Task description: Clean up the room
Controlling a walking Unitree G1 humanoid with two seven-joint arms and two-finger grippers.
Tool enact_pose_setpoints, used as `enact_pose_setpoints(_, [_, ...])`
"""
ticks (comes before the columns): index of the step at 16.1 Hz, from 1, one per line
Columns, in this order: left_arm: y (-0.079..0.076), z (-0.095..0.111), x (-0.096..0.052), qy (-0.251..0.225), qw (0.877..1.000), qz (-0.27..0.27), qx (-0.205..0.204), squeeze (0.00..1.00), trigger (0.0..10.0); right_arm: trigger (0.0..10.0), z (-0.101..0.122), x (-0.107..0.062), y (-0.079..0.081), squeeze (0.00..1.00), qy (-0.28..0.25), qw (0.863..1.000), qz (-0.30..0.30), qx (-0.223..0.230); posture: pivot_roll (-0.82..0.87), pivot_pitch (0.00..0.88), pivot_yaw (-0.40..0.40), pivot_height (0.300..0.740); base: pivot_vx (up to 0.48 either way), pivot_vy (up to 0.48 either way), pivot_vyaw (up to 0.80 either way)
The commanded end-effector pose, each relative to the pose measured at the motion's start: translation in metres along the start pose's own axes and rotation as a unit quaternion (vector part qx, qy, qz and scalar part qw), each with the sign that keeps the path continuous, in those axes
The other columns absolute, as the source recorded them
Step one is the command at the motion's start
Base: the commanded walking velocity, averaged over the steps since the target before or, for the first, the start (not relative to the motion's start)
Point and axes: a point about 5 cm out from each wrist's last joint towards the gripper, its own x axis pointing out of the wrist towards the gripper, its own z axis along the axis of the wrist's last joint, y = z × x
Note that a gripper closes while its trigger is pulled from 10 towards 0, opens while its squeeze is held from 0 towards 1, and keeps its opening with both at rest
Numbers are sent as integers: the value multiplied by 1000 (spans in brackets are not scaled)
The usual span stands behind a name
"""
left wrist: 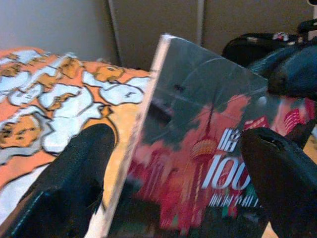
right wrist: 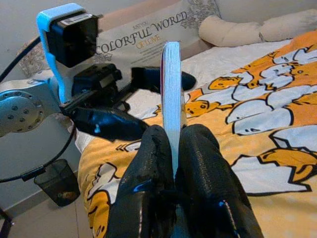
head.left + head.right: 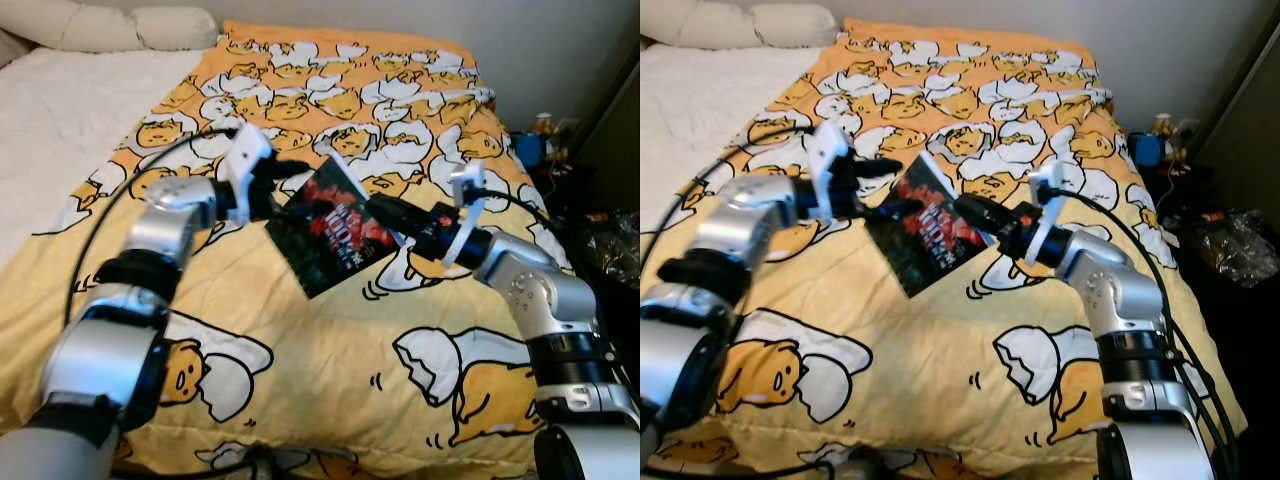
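Bed (image 3: pixel 60 130) with yellow cartoon duvet (image 3: pixel 330 340), pale pillows (image 3: pixel 110 25) against a plain wall (image 3: pixel 560 50)

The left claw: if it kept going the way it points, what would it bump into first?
Probably the book, whose edge already sits between the left claw's open fingers; beyond it waits the right claw, pinching the book's other side.

the book's (image 1: pixel 208 163) dark red cover carries a large white "100" beside characters too blurred to read. a pale cushion (image 2: pixel 148 37) at the head edge of the bed reads "colorful world", with smaller unclear lettering beneath.
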Motion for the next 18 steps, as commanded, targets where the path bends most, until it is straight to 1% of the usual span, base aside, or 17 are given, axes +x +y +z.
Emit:
enact_pose_setpoints(1, [3,5,0,1,1000,-2,15,0,10000,0,16,4,2,0,-16,999,15,-33,-80,0,56,740,0,0,0])
enact_pose_setpoints(3, [2,3,1,8,1000,-8,13,0,10000,0,19,4,2,0,-16,999,23,-37,-88,0,63,740,0,0,0])
enact_pose_setpoints(5, [2,2,0,7,1000,-22,-8,0,10000,0,22,3,2,0,-12,998,33,-42,-94,0,67,740,0,0,0])
enact_pose_setpoints(6, [3,2,-1,3,999,-27,-16,0,3804,0,23,2,2,0,-11,998,35,-43,-96,0,68,740,0,0,0])
enact_pose_setpoints(7, [3,3,-1,-5,999,-33,-28,0,235,0,24,1,1,0,-9,998,35,-44,-98,0,70,740,0,0,0])
enact_pose_setpoints(8, [3,3,-2,-9,999,-35,-33,0,0,0,24,1,0,0,-8,998,36,-45,-99,0,70,740,0,0,0])
enact_pose_setpoints(12, [1,1,-3,-13,997,-59,-56,0,0,0,28,1,-3,0,-7,998,34,-49,-98,0,70,740,0,0,0])
enact_pose_setpoints(16, [-1,-3,-3,-10,996,-64,-63,0,0,0,29,2,-5,0,-8,998,33,-50,-93,0,67,740,0,0,0])
enact_pose_setpoints(18, [-2,-7,-4,-13,995,-60,-75,0,0,0,30,3,-7,0,-10,998,31,-48,-89,0,66,740,0,0,0])
